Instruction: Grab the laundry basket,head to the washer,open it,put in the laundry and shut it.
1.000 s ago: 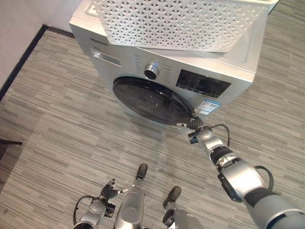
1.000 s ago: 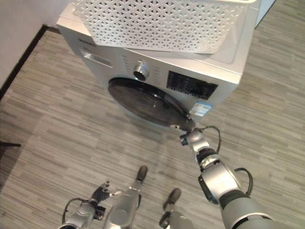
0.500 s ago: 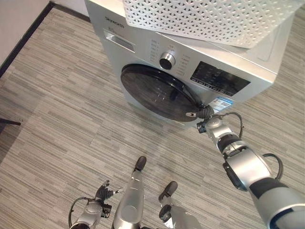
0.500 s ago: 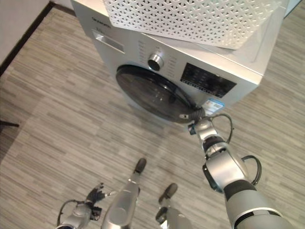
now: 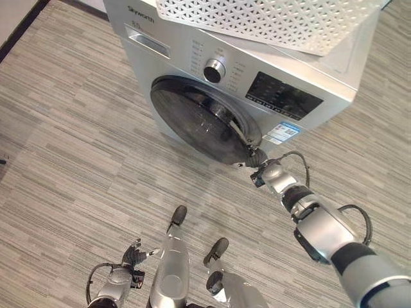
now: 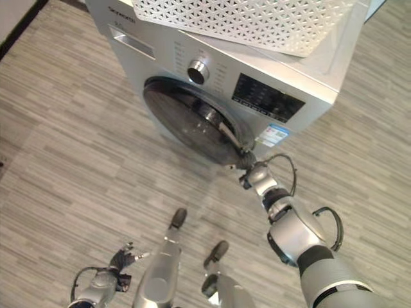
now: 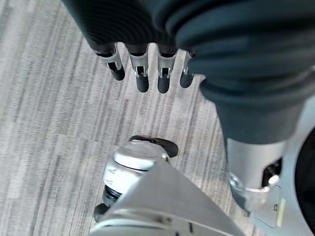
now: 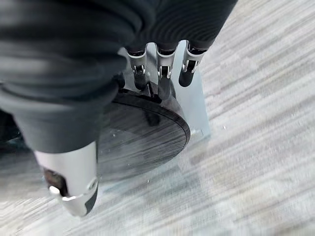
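Right hand point(image 5: 262, 171) at the washer door's point(image 5: 199, 122) lower-right rim, fingers point(image 8: 165, 73) relaxed against its edge, not clamped; door probably stiff and glossy, best hooked at that rim; laundry basket point(image 5: 276, 19) parked atop washer point(image 5: 321, 77), upper frame, likely light, rigid; left hand point(image 5: 131, 255) lower left, loosely spread, empty.

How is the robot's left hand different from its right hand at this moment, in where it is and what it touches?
The right hand is stretched forward to the lower right edge of the washer door, its fingers at the door's rim. The left hand hangs low over the floor, well away from the washer. The right hand touches the door; the left hand touches nothing, its fingers relaxed. Both have silver fingers with dark tips.
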